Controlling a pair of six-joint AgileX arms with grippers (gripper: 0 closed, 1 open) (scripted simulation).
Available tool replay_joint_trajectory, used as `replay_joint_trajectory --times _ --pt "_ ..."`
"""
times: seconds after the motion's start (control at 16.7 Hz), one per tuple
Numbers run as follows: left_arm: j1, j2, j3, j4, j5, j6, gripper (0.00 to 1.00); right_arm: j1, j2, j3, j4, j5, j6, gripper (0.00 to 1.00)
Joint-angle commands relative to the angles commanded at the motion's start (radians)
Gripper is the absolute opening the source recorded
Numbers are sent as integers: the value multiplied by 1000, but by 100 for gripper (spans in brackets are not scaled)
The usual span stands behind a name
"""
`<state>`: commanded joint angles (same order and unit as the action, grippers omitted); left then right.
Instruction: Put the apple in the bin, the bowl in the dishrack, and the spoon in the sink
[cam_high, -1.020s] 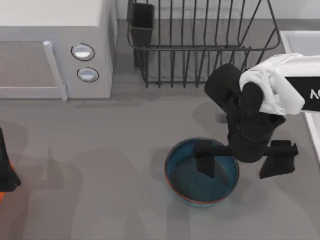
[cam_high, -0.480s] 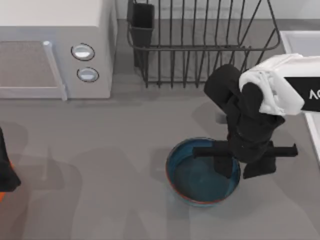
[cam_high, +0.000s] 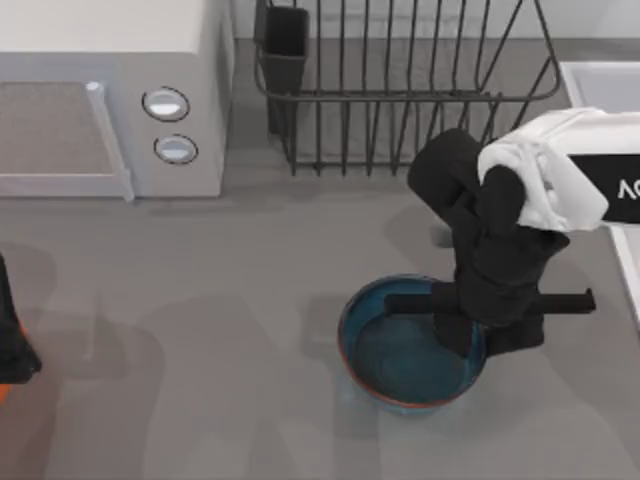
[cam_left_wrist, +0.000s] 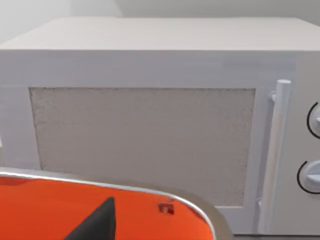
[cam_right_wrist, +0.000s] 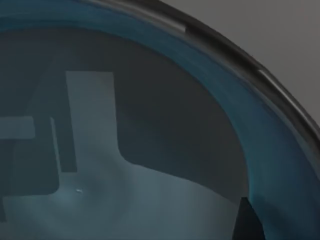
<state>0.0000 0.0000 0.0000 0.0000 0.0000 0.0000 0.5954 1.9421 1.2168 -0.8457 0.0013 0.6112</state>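
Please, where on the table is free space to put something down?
Bare grey table lies between the microwave and the bowl. It is crowded at the bowl's right rim, where the right claw works, below the dishrack.

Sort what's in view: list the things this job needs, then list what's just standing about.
Job things: bowl, with the right gripper at its right rim; dishrack; sink at the table's right edge; bin, near the parked left arm.

Just standing about: microwave.
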Motion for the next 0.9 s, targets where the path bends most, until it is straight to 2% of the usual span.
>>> replay_joint_trajectory --times 0.36,0.72,0.9 --pt "0 0 0 0 0 0 100 1 -11 38 -42 0 1 0" --pt "0 0 0 0 0 0 100 -2 -83 221 -324 0 -1 0" --pt "0 0 0 0 0 0 100 -4 -112 268 -379 0 -5 0"
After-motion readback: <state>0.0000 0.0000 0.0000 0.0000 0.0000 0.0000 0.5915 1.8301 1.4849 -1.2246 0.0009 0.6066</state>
